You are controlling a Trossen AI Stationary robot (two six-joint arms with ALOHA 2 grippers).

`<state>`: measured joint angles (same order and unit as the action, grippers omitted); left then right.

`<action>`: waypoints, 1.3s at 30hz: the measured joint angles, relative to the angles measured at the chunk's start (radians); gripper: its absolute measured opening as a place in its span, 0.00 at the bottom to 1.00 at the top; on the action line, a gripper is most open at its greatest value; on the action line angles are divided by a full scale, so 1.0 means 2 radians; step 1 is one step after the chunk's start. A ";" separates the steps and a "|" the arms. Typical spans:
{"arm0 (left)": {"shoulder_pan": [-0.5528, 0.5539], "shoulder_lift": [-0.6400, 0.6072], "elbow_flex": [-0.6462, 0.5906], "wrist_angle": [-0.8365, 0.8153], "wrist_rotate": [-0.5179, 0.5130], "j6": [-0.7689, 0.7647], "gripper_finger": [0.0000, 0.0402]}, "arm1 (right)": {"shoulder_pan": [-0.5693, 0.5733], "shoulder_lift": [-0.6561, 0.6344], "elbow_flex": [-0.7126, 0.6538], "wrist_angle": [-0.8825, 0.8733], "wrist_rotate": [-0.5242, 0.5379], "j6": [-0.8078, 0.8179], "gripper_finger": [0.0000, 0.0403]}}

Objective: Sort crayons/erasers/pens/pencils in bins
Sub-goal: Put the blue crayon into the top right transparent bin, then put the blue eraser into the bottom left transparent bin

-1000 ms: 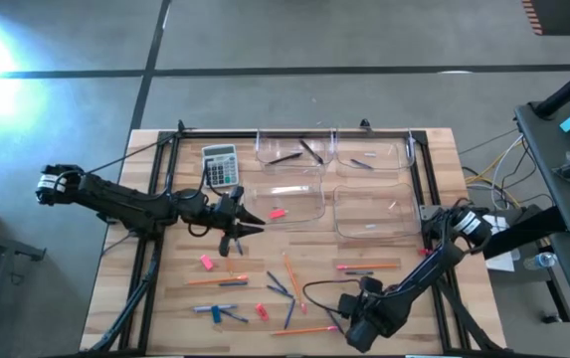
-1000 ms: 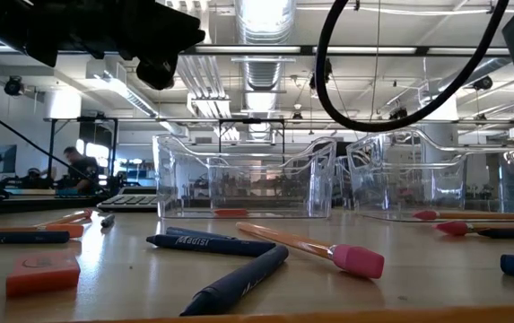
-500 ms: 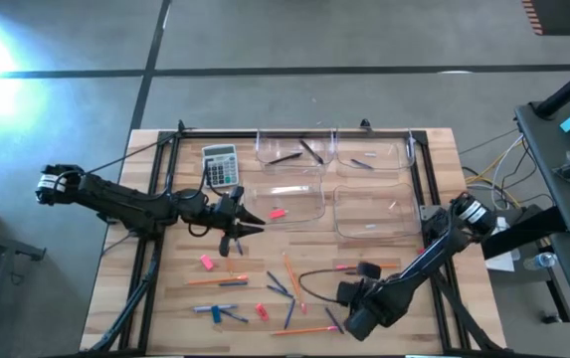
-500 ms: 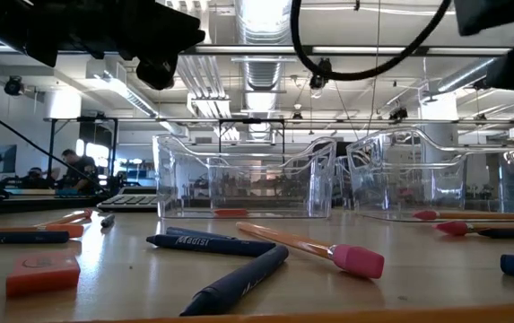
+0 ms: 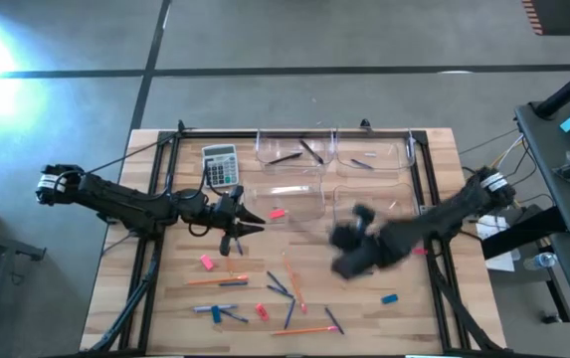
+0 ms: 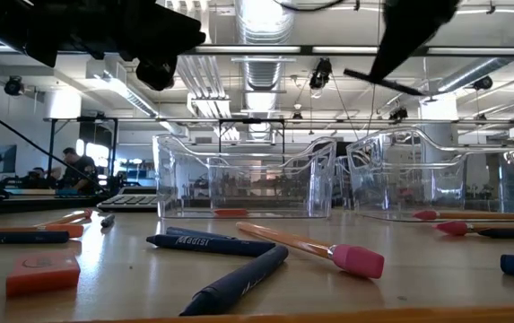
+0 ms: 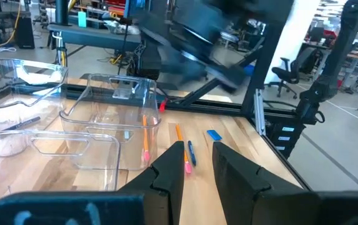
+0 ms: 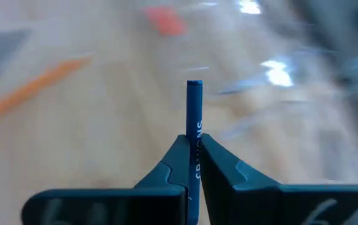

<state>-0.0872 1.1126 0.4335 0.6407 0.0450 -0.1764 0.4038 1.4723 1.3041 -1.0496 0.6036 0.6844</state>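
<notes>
The right gripper point(image 8: 193, 164) has its two dark fingers pressed together on a short dark blue crayon stick point(image 8: 194, 119) with pale letters on its side; the stick points straight forward out of the fingertips. In the high view this gripper point(image 5: 349, 251) is only a dark smear above the wood, just in front of the near right bin, so its exact place over the table is hard to read. Behind the crayon, the right wrist view is also smeared.

The four clear shallow plastic bins point(image 5: 290, 202) stand in two rows at the far half of the wooden table point(image 5: 165, 298). The far left bin holds two thin dark sticks point(image 5: 304, 151). The far right bin holds small items that I cannot identify. A small pink eraser block point(image 5: 278, 212) lies in the near left bin. The near right bin is partly covered by the right arm; the left wrist view shows a long thin orange pencil point(image 7: 145, 137) at its wall.

On the open wood in front lie more orange pencils point(image 5: 211, 281), blue and dark sticks, another pink eraser point(image 5: 206, 262) and a small light blue eraser point(image 5: 390, 297). A grey calculator point(image 5: 221, 165) lies left of the bins.

The left gripper point(image 5: 249, 225) waits over the table left of the near left bin, its fingers point(image 7: 169, 167) a narrow gap apart with nothing between them.
</notes>
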 joint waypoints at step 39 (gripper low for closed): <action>0.000 0.000 -0.001 0.002 -0.029 0.005 0.17 | -0.489 -0.132 -0.104 0.032 -0.134 -0.249 0.33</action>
<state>-0.0868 1.1126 0.4324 0.6438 -0.0135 -0.1669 -0.5744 1.2074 1.0958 -0.9850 0.3355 0.1859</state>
